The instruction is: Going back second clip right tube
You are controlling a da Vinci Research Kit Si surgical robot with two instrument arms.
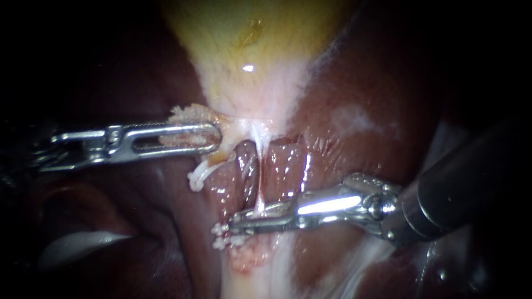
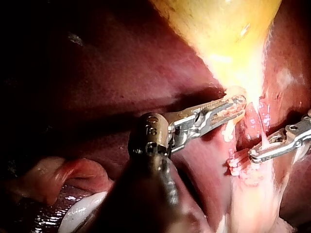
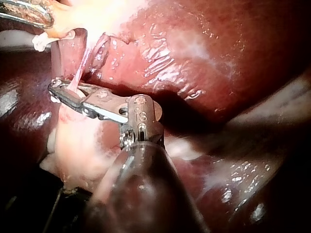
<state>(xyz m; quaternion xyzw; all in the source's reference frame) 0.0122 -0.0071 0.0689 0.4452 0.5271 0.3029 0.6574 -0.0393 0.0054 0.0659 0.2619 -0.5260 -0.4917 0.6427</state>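
The left instrument [image 1: 216, 138] is clamping pale tissue [image 1: 191, 114] below the gallbladder [image 1: 249, 50]. The right instrument's [image 1: 234, 221] jaws are seemingly standing slightly apart around the right tube [image 1: 259, 182], with a white clip [image 1: 221, 239] lying at their tip.

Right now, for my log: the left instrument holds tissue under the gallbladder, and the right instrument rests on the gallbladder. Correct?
No. The right instrument is at the thin tube below the gallbladder, as the endoscope view shows; the rest stands.

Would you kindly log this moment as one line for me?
left instrument: shut on gallbladder | right instrument: open, tube between jaws | liver behind
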